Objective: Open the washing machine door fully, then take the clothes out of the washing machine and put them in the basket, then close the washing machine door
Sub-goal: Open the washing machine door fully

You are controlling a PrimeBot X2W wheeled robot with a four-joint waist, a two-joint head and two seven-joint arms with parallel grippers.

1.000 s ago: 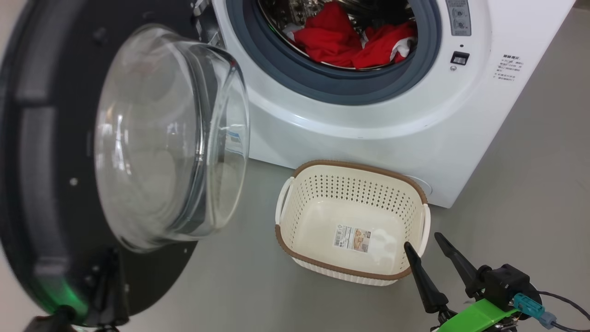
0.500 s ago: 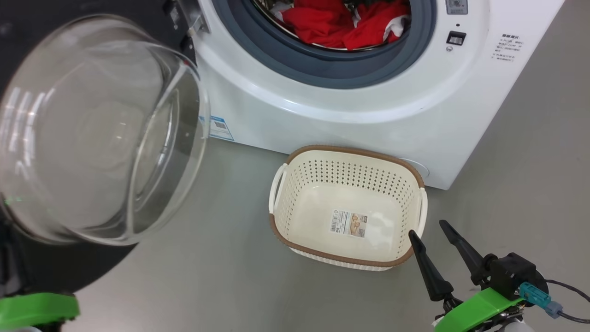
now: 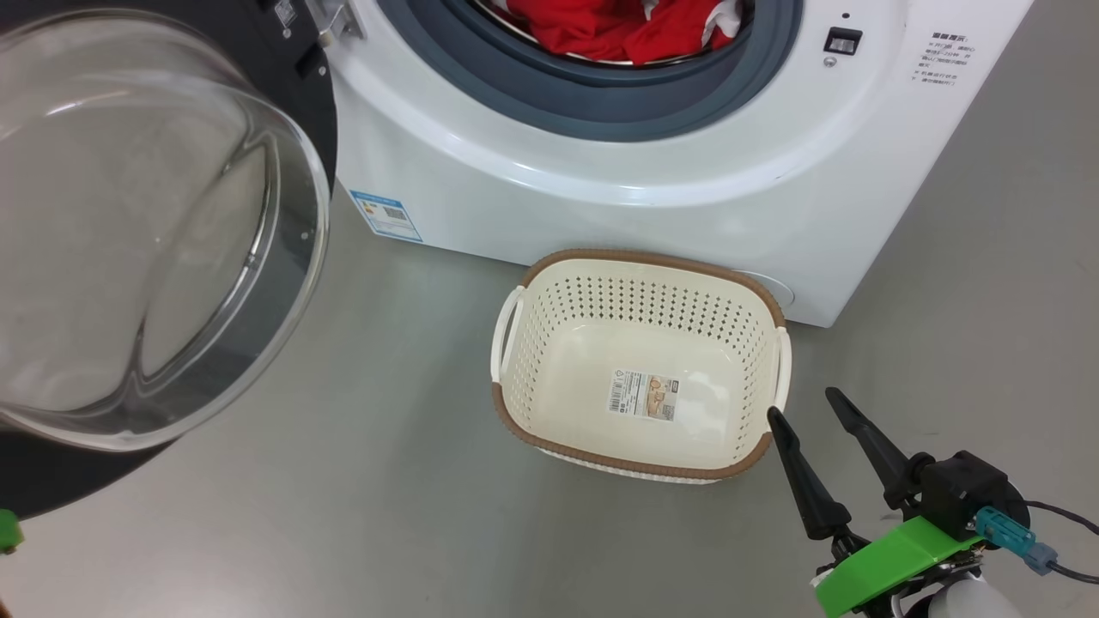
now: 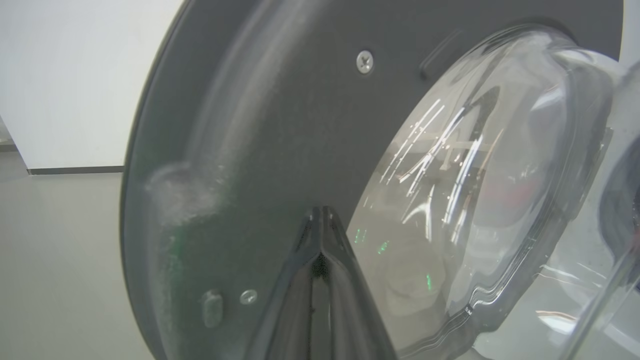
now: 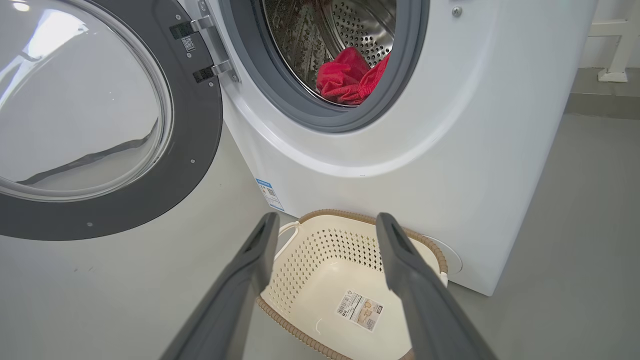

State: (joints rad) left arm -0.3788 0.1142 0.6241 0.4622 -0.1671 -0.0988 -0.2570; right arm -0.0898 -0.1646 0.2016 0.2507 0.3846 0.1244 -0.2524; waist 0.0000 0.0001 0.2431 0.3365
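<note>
The washing machine (image 3: 601, 215) stands at the top, its red clothes (image 3: 618, 26) lying in the drum. The washing machine door (image 3: 129, 232) hangs open at the left, its glass bowl toward me. In the left wrist view my left gripper (image 4: 320, 212) is shut and empty, its tips pointing at the door's dark inner face (image 4: 280, 125); whether they touch it I cannot tell. The empty basket (image 3: 652, 257) sits on the floor before the machine. My right gripper (image 3: 803, 403) is open just right of the basket's near corner. The right wrist view shows the right gripper (image 5: 326, 217), basket (image 5: 425, 240), clothes (image 5: 350, 80) and door (image 5: 165, 200).
Grey floor (image 3: 386, 498) spreads around the basket and to the machine's right. A blue label (image 3: 386, 215) is stuck low on the machine's front well below the hinge (image 3: 330, 17). A white wall (image 4: 75, 75) stands behind the door in the left wrist view.
The door has swung further open to the left, uncovering the blue label. The head camera has shifted, so the machine sits higher in view. The right gripper has stayed open beside the basket.
</note>
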